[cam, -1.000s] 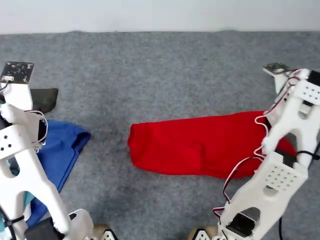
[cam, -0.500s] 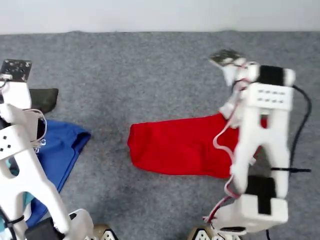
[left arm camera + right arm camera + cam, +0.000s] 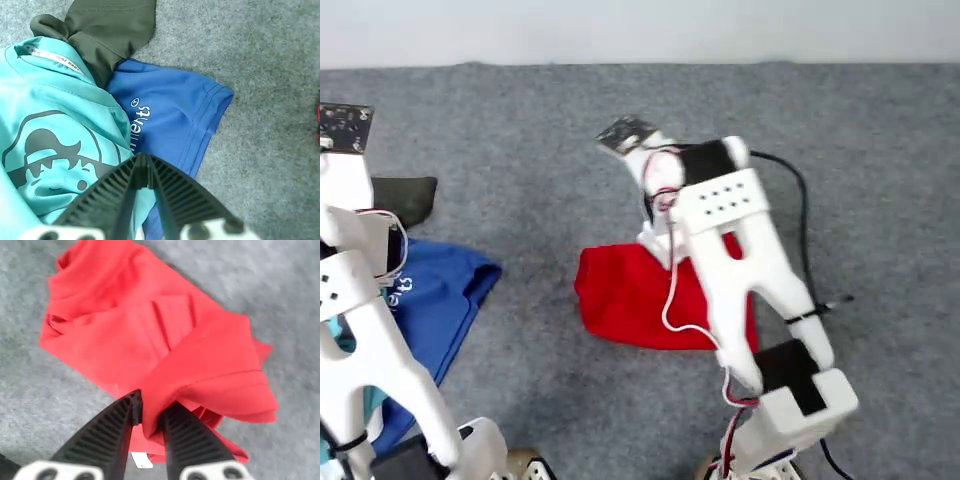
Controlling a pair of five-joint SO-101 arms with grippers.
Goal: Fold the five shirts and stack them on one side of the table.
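A red shirt (image 3: 625,295) lies mid-table, its right part doubled over to the left. My right gripper (image 3: 150,415) is shut on the red shirt's edge (image 3: 200,375) and holds it above the rest of the cloth; in the high view this arm (image 3: 720,250) covers the shirt's right part. At the left edge lie a blue shirt (image 3: 445,290), a teal shirt (image 3: 45,130) and a dark olive shirt (image 3: 405,197), overlapping. My left gripper (image 3: 145,172) hangs shut above the teal and blue shirts with nothing in it.
Grey carpet (image 3: 540,130) covers the table. A white wall runs along the far edge. Bare carpet lies to the right of the red shirt and along the back.
My right arm has swung from the table's right side to the left, carrying the red shirt's right end over the rest. The left arm has hardly moved.
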